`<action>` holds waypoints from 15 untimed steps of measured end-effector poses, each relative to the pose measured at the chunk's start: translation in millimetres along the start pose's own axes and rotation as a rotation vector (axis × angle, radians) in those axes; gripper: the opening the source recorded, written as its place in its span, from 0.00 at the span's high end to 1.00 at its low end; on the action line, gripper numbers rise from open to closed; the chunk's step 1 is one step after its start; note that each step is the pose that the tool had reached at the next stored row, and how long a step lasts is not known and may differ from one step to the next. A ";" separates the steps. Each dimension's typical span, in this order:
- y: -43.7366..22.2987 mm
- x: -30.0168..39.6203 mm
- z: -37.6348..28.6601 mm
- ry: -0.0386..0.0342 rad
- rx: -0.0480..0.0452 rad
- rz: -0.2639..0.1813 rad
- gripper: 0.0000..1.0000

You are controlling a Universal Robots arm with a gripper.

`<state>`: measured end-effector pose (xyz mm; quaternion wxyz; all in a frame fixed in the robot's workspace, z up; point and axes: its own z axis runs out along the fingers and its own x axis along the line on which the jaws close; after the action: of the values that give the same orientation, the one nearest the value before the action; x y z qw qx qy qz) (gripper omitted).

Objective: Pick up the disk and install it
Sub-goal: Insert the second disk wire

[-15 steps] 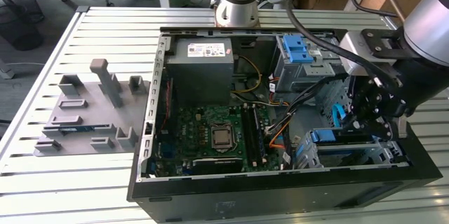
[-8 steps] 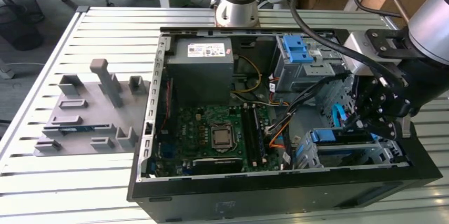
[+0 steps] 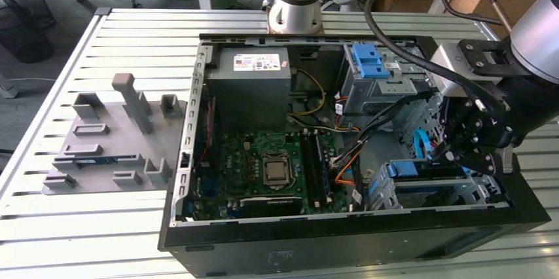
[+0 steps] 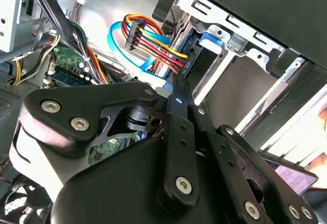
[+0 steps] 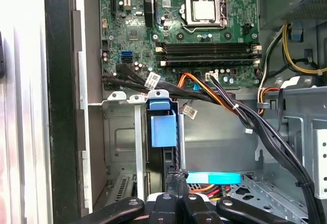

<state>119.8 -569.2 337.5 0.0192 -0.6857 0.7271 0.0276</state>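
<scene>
The disk point(image 3: 425, 169), in its blue carrier frame, sits on edge in the grey metal bay point(image 3: 478, 195) at the front corner of the open computer case, on the exterior view's right. The first wrist view shows the disk's blue carrier tab point(image 5: 163, 129) standing between the bay's walls point(image 5: 120, 132). My gripper point(image 3: 467, 154) hangs just over the bay. Its black fingers are shut together, and the gripper tips point(image 5: 177, 175) rest at the disk's dark rear edge. In the second wrist view the gripper point(image 4: 177, 85) points at the disk point(image 4: 210, 36) beside a plug of coloured wires point(image 4: 148, 35).
A grey drive cage with a blue latch point(image 3: 376, 69) and a grey power supply point(image 3: 249, 89) stand at the back of the case. The green motherboard point(image 3: 271, 167) lies in the middle. Black cable bundles point(image 5: 245, 117) and a blue flat cable point(image 5: 214, 178) run near the bay. A grey fixture point(image 3: 114, 135) sits on the slatted table.
</scene>
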 end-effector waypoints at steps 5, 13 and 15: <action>-0.6 0.2 2.9 0.0002 0.0000 0.000 0.89; -0.8 0.2 3.2 -0.0005 0.0000 0.000 0.89; -0.8 0.0 0.9 0.0000 0.0000 0.000 0.89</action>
<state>120.6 -569.2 336.6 0.0192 -0.6858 0.7271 0.0276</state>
